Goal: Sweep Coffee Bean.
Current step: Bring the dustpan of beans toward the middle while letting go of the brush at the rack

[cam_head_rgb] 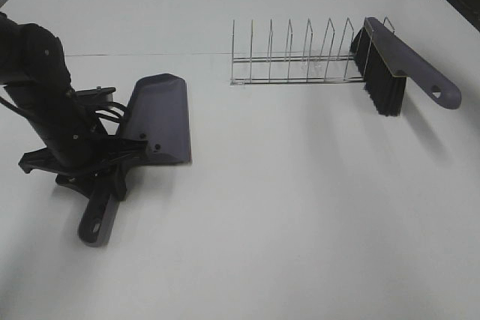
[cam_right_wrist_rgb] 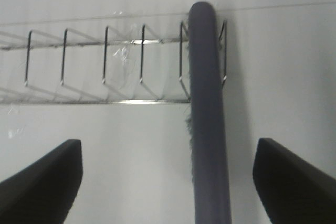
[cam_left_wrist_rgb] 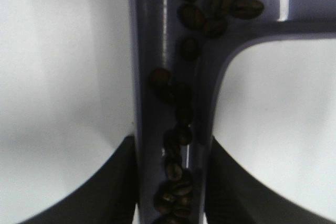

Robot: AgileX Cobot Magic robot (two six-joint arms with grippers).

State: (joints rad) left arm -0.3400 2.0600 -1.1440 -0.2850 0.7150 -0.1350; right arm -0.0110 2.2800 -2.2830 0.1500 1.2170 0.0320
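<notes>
With the wire rack (cam_head_rgb: 300,54) as reference on the white worktop (cam_head_rgb: 300,222), the grey dustpan (cam_head_rgb: 159,118) lies well off its left end, and the brush (cam_head_rgb: 390,61) leans at its right end, bristles down. Left tool (cam_left_wrist_rgb: 170,182) is clamped on the dustpan handle (cam_left_wrist_rgb: 170,103). Right tool (cam_right_wrist_rgb: 168,177) hangs above the brush, fingers spread wide, holding nothing. Coffee beans (cam_left_wrist_rgb: 181,129) lie along the handle channel and in the pan

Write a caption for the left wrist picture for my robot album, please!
Left gripper clamped on the grey dustpan's handle, with dark coffee beans rolled down its channel.
</notes>
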